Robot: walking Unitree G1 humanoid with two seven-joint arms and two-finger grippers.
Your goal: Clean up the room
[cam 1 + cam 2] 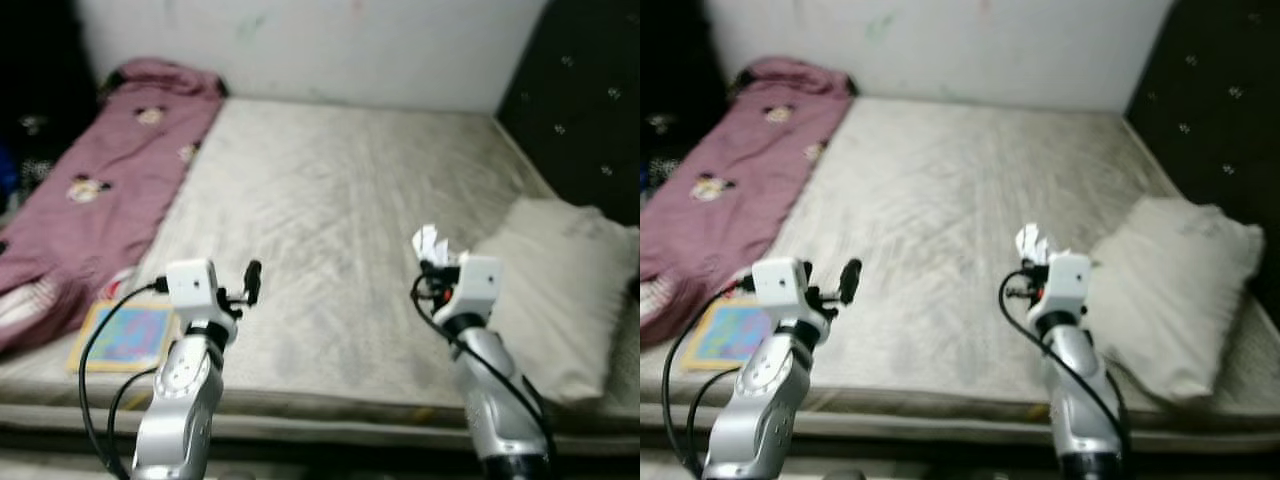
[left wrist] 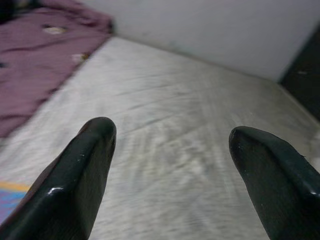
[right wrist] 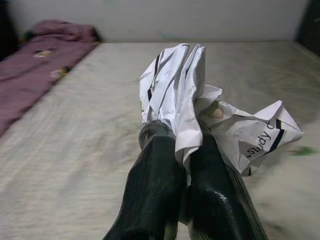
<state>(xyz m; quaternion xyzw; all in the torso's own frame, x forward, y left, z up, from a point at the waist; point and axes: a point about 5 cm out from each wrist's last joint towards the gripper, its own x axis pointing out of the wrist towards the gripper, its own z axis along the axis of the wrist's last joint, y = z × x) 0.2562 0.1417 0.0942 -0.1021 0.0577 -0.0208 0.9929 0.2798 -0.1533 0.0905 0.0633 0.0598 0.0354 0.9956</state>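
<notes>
White crumpled paper, printed with black lettering, is pinched between the closed fingers of the right gripper, which is raised above the near right part of the bed. The paper is off the bedding and clear of it, so this piece of litter counts as collected but not yet thrown away; no bin can be seen in these pictures, so the drop-off is the step left for it.

The left gripper is held up over the near left part of the bed with its two fingers spread wide and nothing between them.

Outward from the right gripper, a pale pillow lies just to its right, at the near right corner against the dark headboard. It sits askew, and would probably want straightening.

Near the left gripper, a colourful book lies flat at the near left edge of the bed, with something striped, too blurred to identify, beside it. A maroon blanket with cartoon prints runs in a rumpled strip along the left side to the far corner.

By this showing the tidying is at an early stage: one scrap in hand, while the book, blanket and pillow seem untouched.
</notes>
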